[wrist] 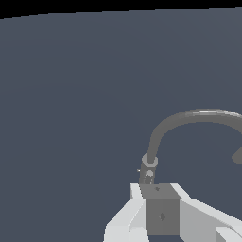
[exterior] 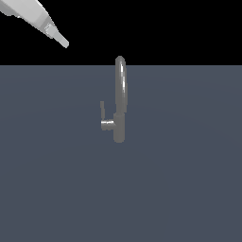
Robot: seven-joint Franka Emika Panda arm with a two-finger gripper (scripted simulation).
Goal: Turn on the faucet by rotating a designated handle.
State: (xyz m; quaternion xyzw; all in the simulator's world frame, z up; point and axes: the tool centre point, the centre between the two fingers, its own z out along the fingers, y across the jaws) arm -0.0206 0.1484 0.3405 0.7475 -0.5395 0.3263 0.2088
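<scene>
Grey and metallic, the faucet (exterior: 119, 101) is standing upright in the middle of the dark slate floor (exterior: 189, 189), its lever handle (exterior: 102, 111) rising from a short stub on the exterior view's left of the body. It is looking rigid, smooth and likely slippery; pressing near the lever's free tip should give most leverage. The gripper (exterior: 64, 43) is hovering well apart, upper left, and I cannot tell whether its fingers are apart or together.

The faucet (exterior: 120, 101) and its handle (exterior: 102, 110) look like smooth grey metal with a soft sheen; the floor (exterior: 189, 189) is matt slate-blue.
</scene>
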